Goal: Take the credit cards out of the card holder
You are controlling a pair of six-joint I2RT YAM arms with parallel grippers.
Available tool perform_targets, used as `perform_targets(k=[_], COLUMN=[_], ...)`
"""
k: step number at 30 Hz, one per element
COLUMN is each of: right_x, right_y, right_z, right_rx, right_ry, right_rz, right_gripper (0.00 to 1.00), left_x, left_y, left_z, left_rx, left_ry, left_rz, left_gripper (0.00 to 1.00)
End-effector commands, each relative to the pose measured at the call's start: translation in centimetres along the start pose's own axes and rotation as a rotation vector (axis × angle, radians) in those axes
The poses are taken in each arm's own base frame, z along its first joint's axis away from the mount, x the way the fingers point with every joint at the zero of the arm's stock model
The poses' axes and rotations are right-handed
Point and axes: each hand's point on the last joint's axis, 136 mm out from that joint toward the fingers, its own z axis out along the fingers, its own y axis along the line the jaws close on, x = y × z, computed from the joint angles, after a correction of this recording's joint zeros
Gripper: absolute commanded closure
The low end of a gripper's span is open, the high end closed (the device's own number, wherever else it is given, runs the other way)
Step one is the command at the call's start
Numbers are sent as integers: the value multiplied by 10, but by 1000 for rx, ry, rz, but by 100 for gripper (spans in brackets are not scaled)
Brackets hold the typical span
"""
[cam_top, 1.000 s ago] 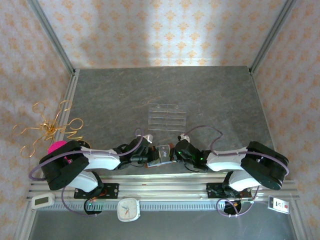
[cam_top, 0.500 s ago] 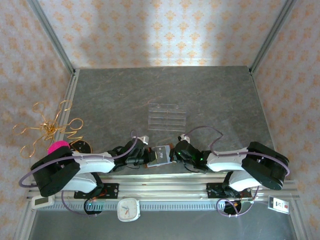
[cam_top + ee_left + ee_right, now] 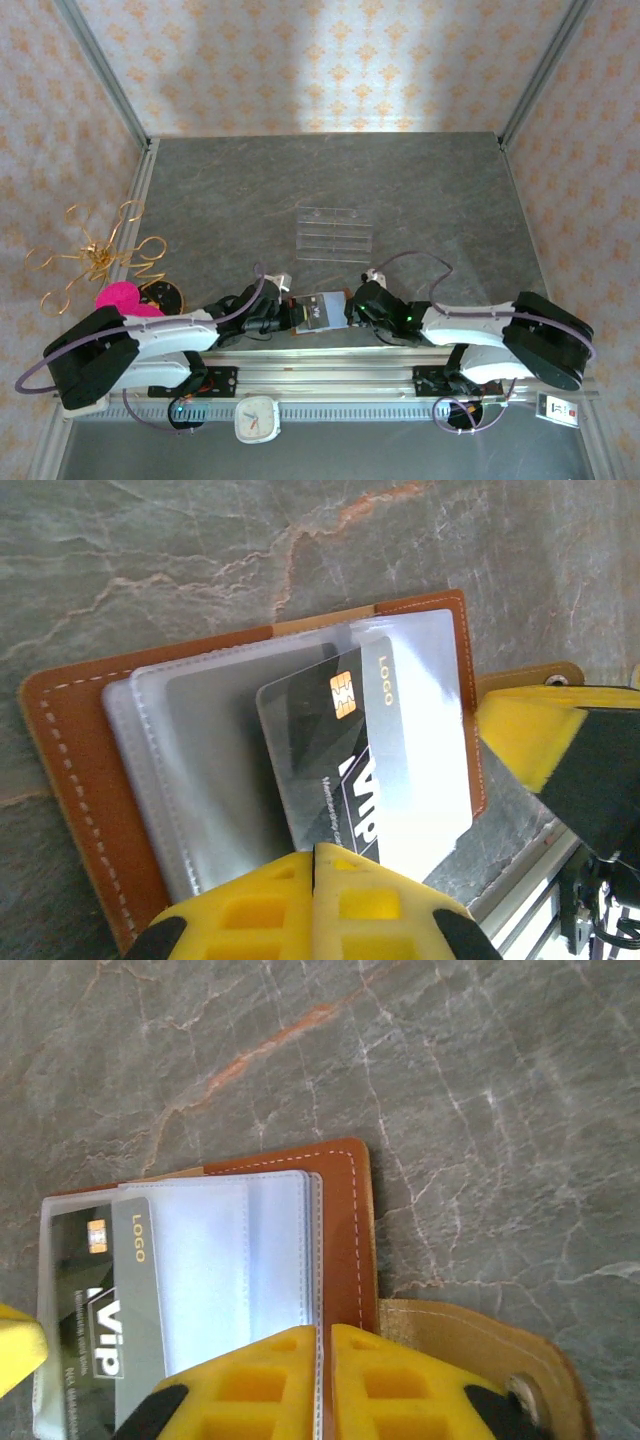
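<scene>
The left gripper (image 3: 315, 885) is pressed together on one end of a black credit card (image 3: 320, 750), which is still inside a clear sleeve. The right gripper (image 3: 322, 1365) is closed to a thin slit on the edge of the card holder (image 3: 70, 770). The card holder is laid open and flat at the near edge of the grey marbled table (image 3: 420, 190), between the two grippers. Its long axis is set left to right and its snap tab is pointed right. The table is enclosed by pale orange-patterned walls (image 3: 320, 60), and a clear rack (image 3: 335, 233) is set farther back.
</scene>
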Motion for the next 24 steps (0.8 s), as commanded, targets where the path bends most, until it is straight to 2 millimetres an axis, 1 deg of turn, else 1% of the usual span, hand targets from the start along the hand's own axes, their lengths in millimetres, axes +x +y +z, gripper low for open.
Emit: perform_targets(k=[1, 5, 7, 10, 11, 13, 14, 15, 17, 19, 22, 24], right_x=[-4, -9, -9, -10, -8, -6, -4, -1, 5, 11, 19, 25], right_y=[0, 14, 24, 40, 46, 57, 62, 66, 71, 69, 58, 49], right_z=[-7, -13, -14, -14, -13, -10, -8, -6, 0, 8, 21, 28], right_rx=[3, -32, -68, -112, -126, -143, -149, -153, -160, -153, -110, -82], right_ry=[-21, -20, -12, -4, 9, 25, 35, 45, 71, 95, 125, 144], right_rz=[-62, -123, -146, -183, -201, -232, -248, -267, -290, -297, -288, -266], right_gripper=[86, 77, 76, 70, 69, 71, 73, 73, 73, 77, 85, 88], left_x=[-1, -2, -3, -3, -5, -8, -10, -11, -13, -14, -13, -12], left_y=[4, -3, -5, -7, -9, -11, -11, -10, -9, -10, -9, -7], left_z=[-2, 0, 0, -1, -2, -5, -8, -10, -12, -12, -10, -7], left_rx=[6, 36, 40, 49, 55, 58, 57, 51, 41, 43, 39, 30], left_ry=[-15, -15, -17, -17, -24, -39, -52, -62, -73, -76, -71, -66], left_rz=[11, 15, 12, 9, 10, 11, 12, 12, 17, 21, 26, 24], left_gripper=[100, 100, 100, 100, 100, 100, 88, 79, 68, 61, 52, 49])
